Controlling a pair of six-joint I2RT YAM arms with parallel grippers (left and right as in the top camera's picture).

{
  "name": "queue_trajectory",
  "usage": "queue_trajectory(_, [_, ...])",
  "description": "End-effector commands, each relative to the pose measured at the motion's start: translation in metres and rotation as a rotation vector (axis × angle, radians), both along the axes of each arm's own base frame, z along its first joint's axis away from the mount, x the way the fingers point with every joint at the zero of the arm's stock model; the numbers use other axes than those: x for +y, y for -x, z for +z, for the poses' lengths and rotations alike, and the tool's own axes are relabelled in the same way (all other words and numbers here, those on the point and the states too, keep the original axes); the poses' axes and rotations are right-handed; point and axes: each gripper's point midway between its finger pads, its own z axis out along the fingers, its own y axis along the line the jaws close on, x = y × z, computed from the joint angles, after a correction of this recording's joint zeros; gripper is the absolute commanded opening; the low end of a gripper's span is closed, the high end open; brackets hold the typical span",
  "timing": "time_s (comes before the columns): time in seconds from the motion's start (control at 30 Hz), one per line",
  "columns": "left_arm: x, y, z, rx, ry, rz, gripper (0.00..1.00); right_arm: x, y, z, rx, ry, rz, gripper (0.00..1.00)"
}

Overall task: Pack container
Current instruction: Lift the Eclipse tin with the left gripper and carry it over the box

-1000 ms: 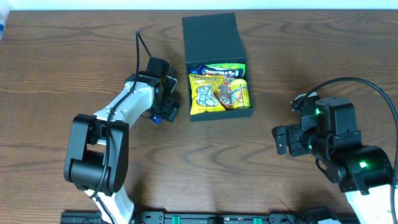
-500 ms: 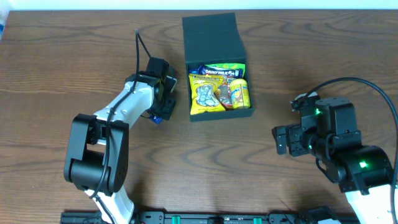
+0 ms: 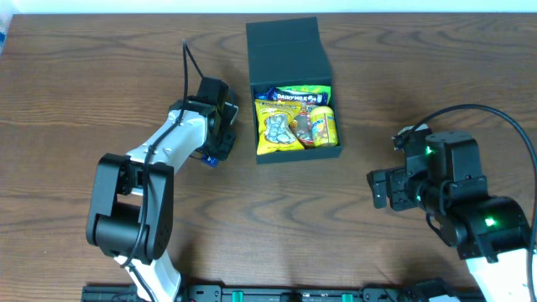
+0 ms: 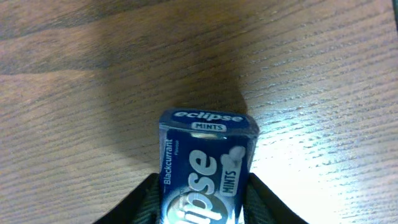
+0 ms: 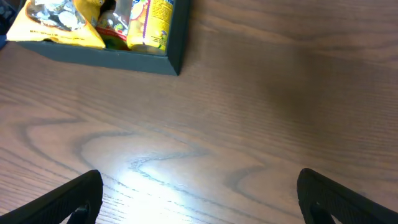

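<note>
The container [image 3: 334,153] is a dark square box at the table's upper middle, with its flap lid [image 3: 284,46] open toward the back. Inside lie yellow snack packets [image 3: 279,130] and a Dairy Milk bar [image 3: 295,96]. My left gripper [image 3: 221,149] sits just left of the box, low over the table. In the left wrist view the left gripper [image 4: 202,202] is shut on a blue Eclipse mints packet [image 4: 208,155], a finger pressed to each side. My right gripper [image 3: 379,188] stands open to the right of the box, and the right wrist view shows nothing in the right gripper [image 5: 202,202]. The container's front corner [image 5: 143,61] shows there at top left.
The brown wooden table [image 3: 352,243] fills most of the overhead view. A black cable [image 3: 186,59] rises from the left arm, and another loops above the right arm [image 3: 482,113].
The left gripper's jaws have closed in onto the blue mints packet. Neither arm has otherwise moved, and the right gripper stays open.
</note>
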Motion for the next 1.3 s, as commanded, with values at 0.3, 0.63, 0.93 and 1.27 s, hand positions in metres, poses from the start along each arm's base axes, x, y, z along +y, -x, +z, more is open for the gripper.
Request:
queue_trajectory(0.3, [-0.002, 0.005, -0.006, 0.020, 0.010, 0.056, 0.18, -0.001, 0.000, 0.002, -0.004, -0.014, -0.014, 0.99])
queue_trajectory(0.63, [-0.012, 0.003, 0.006, 0.016, 0.080, 0.129, 0.06, -0.001, 0.000, 0.002, -0.004, -0.014, -0.014, 0.99])
queue_trajectory(0.93, [-0.013, -0.003, 0.058, -0.081, 0.125, 0.194, 0.06, -0.001, 0.000, 0.002, -0.004, -0.014, -0.014, 0.99])
queue_trajectory(1.27, [-0.029, 0.008, 0.128, -0.192, 0.298, 0.363, 0.06, -0.001, 0.000, 0.002, -0.004, -0.014, -0.014, 0.99])
